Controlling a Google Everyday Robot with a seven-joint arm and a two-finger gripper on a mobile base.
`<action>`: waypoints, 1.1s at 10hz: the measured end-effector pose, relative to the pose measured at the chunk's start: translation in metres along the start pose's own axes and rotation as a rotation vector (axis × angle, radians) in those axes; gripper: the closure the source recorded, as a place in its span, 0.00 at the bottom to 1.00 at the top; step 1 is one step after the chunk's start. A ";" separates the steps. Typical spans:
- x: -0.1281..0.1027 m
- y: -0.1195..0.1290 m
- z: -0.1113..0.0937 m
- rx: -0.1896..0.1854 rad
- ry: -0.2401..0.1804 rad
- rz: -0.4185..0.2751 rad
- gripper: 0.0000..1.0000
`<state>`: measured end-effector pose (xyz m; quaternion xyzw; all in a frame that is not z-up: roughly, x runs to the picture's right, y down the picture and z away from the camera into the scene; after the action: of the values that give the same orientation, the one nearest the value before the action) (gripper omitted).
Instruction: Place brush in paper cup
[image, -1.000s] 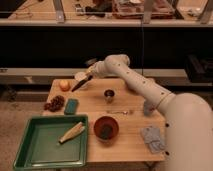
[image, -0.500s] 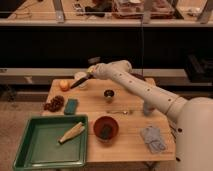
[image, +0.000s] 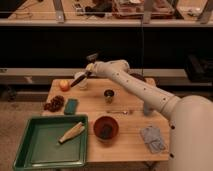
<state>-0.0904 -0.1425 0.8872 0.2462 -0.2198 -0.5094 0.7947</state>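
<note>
Above half-hidden paper cup (image: 83, 85), claw (image: 89, 72) with brush (image: 78, 81)

This looked like a robotics lab or test room, not a home. A small wooden table (image: 131, 148) stood alone on a brownish floor (image: 19, 109). It was laid out with unrelated props: a green tray (image: 24, 155), an orange fruit (image: 64, 85), a metal cup (image: 108, 95), a dark red bowl (image: 105, 128) and a spoon (image: 118, 112). Behind it ran a long dark bench front with a pale rail (image: 30, 75). Above that was a ledge with metal posts (image: 146, 11) and clutter. A white robot arm (image: 145, 92) reached over the table. Its gripper (image: 89, 70) hung above the far left corner, closed on the brush (image: 79, 80).
</note>
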 end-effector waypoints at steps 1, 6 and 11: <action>0.003 -0.001 0.005 0.009 -0.003 -0.014 1.00; 0.021 -0.001 0.012 0.054 0.015 -0.044 1.00; 0.038 0.006 0.030 0.094 0.018 -0.067 1.00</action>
<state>-0.0896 -0.1802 0.9179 0.2949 -0.2281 -0.5227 0.7667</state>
